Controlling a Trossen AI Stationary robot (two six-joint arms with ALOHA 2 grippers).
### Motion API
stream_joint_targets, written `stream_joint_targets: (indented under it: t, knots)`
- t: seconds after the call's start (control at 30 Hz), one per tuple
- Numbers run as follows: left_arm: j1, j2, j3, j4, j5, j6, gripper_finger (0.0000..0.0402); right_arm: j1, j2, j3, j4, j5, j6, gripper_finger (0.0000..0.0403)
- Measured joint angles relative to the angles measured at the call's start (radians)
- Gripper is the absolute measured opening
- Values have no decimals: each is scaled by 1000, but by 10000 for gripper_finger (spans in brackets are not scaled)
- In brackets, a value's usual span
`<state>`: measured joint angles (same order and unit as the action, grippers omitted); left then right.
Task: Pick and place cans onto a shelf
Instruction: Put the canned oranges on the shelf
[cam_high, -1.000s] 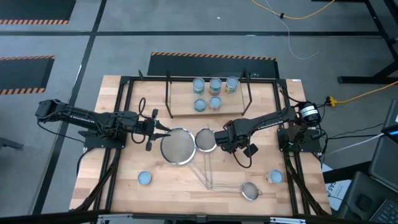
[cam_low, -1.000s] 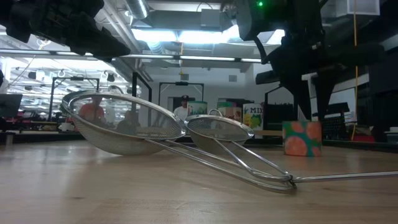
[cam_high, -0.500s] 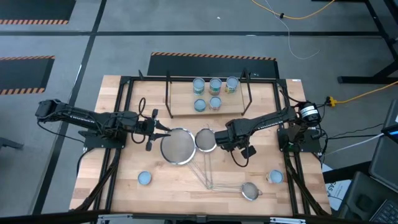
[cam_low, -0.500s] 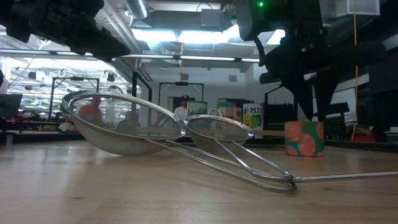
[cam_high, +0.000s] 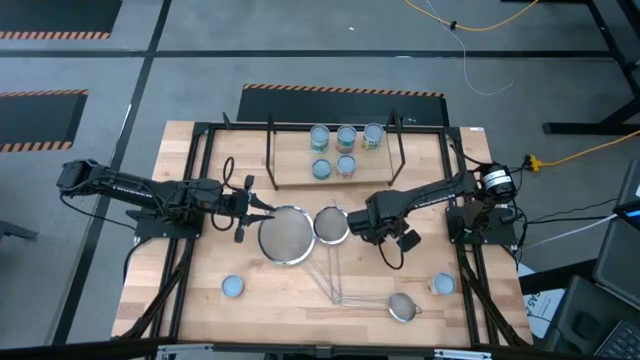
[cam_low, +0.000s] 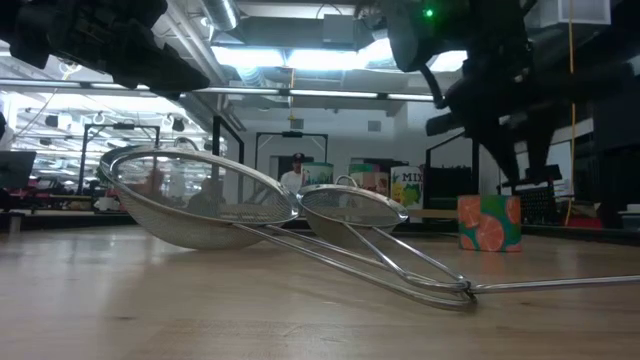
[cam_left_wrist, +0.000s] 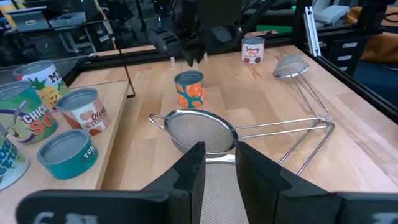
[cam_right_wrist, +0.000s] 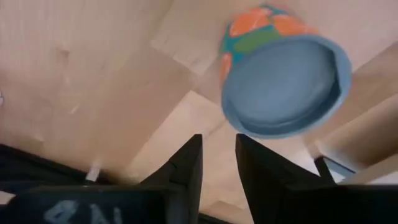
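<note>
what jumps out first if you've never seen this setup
The big steel strainer and a smaller one lie mid-table with their long handles crossed, between the two dark arms. The right gripper hovers above an orange-and-green can standing on the wood, not gripping it. At the table's far edge, five cans stand on the black-rod shelf.

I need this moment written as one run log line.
right end effector: above orange can, not gripping | left end effector: waiting near large strainer | shelf: five cans | table: three cans
</note>
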<state>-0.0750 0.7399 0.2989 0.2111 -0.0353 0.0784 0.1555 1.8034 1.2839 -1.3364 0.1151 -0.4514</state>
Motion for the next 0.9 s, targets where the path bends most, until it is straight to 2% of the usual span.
stream_joint_targets:
  t: [0.4, 0.57, 0.9]
  knots:
    - [0, 0, 0, 0, 0, 0, 82, -1, 0, 0, 75, 22, 1, 101]
    - [0, 0, 0, 0, 0, 0, 82, -1, 0, 0, 75, -26, 1, 101]
    - [0, 0, 0, 0, 0, 0, 82, 0, 14, -1, 93, -30, 4, 101]
